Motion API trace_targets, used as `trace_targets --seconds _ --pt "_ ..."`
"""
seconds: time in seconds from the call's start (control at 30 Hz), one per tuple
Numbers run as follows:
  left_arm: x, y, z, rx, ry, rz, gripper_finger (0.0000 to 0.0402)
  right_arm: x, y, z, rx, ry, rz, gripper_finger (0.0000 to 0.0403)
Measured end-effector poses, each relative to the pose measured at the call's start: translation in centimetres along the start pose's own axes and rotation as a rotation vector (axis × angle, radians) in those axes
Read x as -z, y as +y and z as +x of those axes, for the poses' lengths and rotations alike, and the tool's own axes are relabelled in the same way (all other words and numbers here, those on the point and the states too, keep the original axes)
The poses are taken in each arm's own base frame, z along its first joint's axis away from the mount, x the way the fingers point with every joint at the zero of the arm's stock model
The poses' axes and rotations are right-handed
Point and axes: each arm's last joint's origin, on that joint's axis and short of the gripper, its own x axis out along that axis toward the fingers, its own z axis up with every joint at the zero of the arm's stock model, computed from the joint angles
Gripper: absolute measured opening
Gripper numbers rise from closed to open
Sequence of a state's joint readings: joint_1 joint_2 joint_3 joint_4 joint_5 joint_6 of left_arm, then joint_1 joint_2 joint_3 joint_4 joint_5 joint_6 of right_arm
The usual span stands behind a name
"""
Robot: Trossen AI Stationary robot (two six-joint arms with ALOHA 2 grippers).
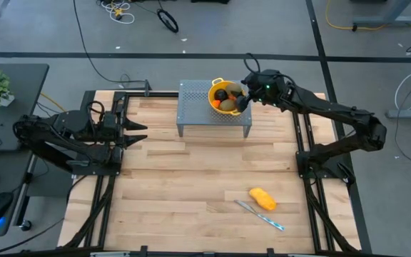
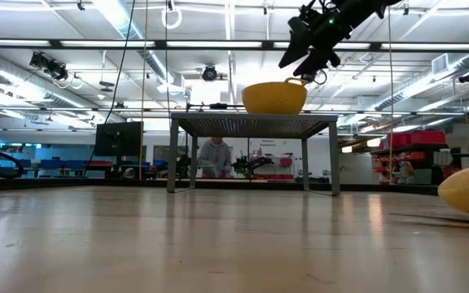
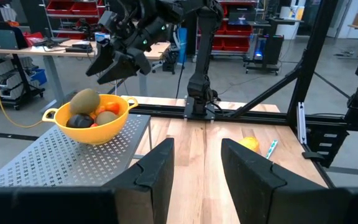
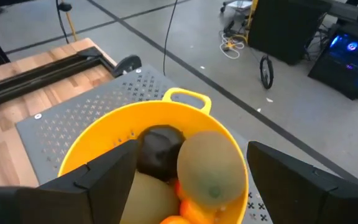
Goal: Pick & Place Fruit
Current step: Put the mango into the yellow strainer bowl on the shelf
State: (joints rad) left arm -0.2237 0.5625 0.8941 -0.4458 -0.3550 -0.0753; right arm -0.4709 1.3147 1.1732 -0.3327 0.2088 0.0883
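A yellow colander (image 1: pixel 222 93) stands on a grey perforated metal stand (image 1: pixel 195 111) at the table's far side. In it lie two olive-green ovals (image 4: pixel 211 163), a dark blackish ball (image 4: pixel 160 146) and small orange-red pieces (image 4: pixel 188 208). My right gripper (image 1: pixel 242 100) hovers open just above the colander's right rim, touching nothing. The yellow-orange oblong fruit (image 1: pixel 262 198) lies on the table near the right front. My left gripper (image 1: pixel 140 133) waits mostly closed at the table's left side.
A slim silver-and-blue knife (image 1: pixel 261 215) lies on the table just in front of the yellow-orange fruit. Black frame rails (image 1: pixel 302 143) run along both sides of the wooden table. A person (image 2: pixel 215 157) sits in the room far behind the table.
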Motion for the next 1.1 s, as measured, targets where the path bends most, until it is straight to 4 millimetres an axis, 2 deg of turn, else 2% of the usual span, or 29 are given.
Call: trace_targets --seconds 0.2,0.37,0.7,0.9,1.1 --pt "0.0 0.0 0.0 0.0 0.0 0.0 0.0141 -0.3 -0.1 -0.7 0.014 -0.02 0.003 0.0314" --pt "0.0 0.0 0.0 0.0 0.0 -0.018 0.0141 -0.3 0.7 -1.6 -0.018 -0.024 -0.018 0.0314" --pt "0.0 0.0 0.0 0.0 0.0 -0.03 0.0141 0.4 4.2 -4.1 -0.154 -0.001 -0.087 0.0314" --pt "0.0 0.0 0.0 0.006 0.0 -0.03 0.0141 1.0 6.9 -5.5 -0.295 0.012 -0.129 0.0314" --pt "0.0 -0.1 0.0 0.03 0.003 -0.026 0.0141 1.9 9.2 -6.8 -0.388 0.046 -0.117 0.0314"
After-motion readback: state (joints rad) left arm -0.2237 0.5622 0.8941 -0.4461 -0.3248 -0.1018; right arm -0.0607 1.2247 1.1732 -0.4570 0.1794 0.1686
